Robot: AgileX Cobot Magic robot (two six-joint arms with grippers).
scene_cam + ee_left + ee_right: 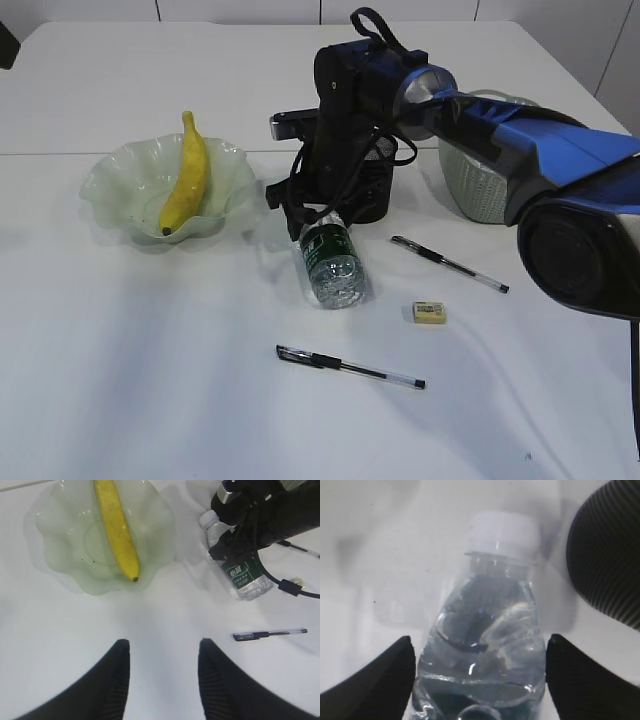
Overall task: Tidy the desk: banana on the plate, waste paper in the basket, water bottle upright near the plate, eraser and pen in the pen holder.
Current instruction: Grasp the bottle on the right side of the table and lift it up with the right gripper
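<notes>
The banana [187, 175] [117, 530] lies in the pale green plate [110, 185] [55, 555]. The water bottle [332, 265] [242, 575] [485, 630] lies on its side right of the plate, its white cap toward the black mesh pen holder [378, 200] [607, 565]. My right gripper [318, 222] [480, 650] is down over the bottle's shoulder, open, with a finger close beside each side. My left gripper [162, 645] hangs open over bare table in front of the plate. Two pens [350, 367] [450, 264] and the yellow eraser [429, 312] lie on the table. The waste paper is out of view.
A white basket [480, 180] stands at the back right, partly behind the right arm [530, 150]. In the left wrist view the near pen [270, 633] lies right of my fingers, and the right arm's black wrist and cables [270, 515] cover part of the bottle's middle.
</notes>
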